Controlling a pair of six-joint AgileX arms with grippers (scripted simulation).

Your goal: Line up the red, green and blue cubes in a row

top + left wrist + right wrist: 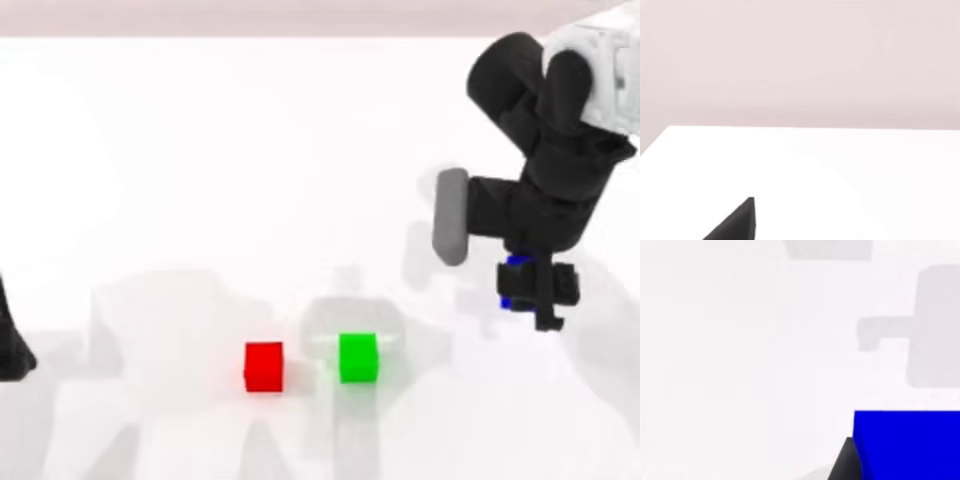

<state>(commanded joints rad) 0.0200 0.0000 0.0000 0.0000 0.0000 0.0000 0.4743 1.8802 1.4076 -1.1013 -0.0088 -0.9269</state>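
Note:
The red cube (264,366) and the green cube (358,358) sit side by side near the table's front, a small gap between them. My right gripper (526,290) is further right and a little further back, shut on the blue cube (515,266). In the right wrist view the blue cube (910,445) fills the lower corner, with one dark finger (846,465) pressed against its side. I cannot tell whether the blue cube touches the table. My left arm (10,350) is parked at the table's left edge. One of its fingertips (742,220) shows, with nothing beside it.
The white table (200,180) stretches bare behind the cubes to its far edge (800,127). A grey rounded part (450,215) sticks out from my right arm toward the left, above the table.

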